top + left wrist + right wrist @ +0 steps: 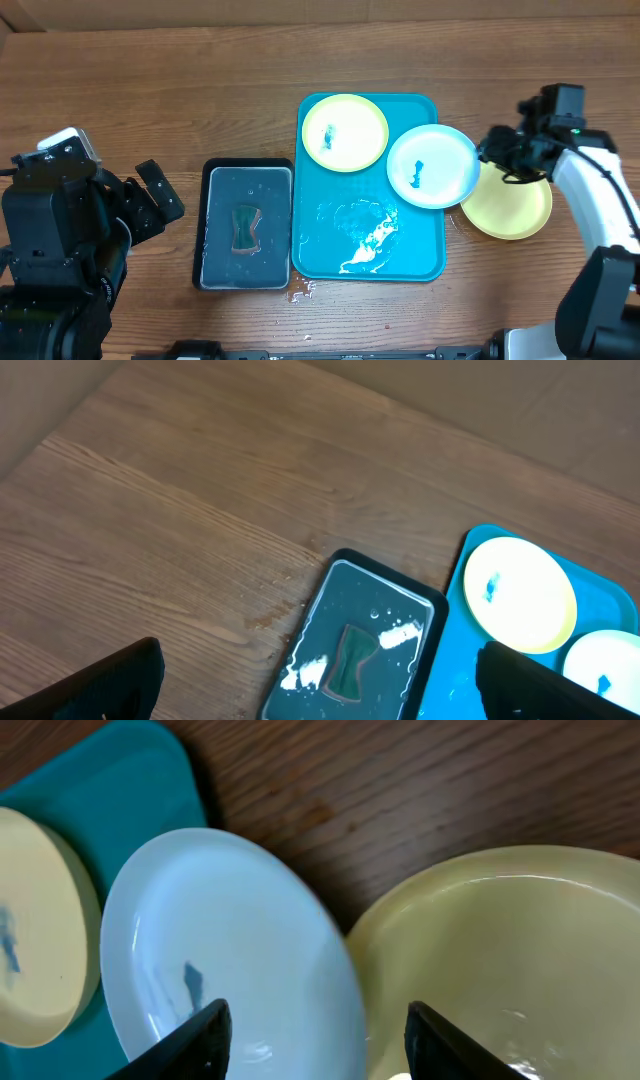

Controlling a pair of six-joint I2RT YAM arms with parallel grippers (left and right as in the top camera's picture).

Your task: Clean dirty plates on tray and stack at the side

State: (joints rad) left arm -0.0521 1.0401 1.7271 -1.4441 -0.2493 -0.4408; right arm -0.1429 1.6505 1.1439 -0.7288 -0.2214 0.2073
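The turquoise tray [312, 255] holds a yellow-green plate [345, 132] with a blue smear at its far left corner. A light-blue plate [432, 166], also smeared, lies across the tray's right rim and overlaps a second yellow-green plate [510, 205] that rests on the table. My right gripper [497, 155] hovers over that overlap. In the right wrist view it [315, 1020] stands open, its fingers straddling the light-blue plate's [230, 950] edge and the yellow-green plate [500, 940]. My left gripper [155, 205] is open at the left, away from the plates.
A black tray [205, 235] of water with a green sponge [246, 226] sits left of the turquoise tray. Water shines on the turquoise tray's floor. Water drops [300, 290] spot the table by its front corner.
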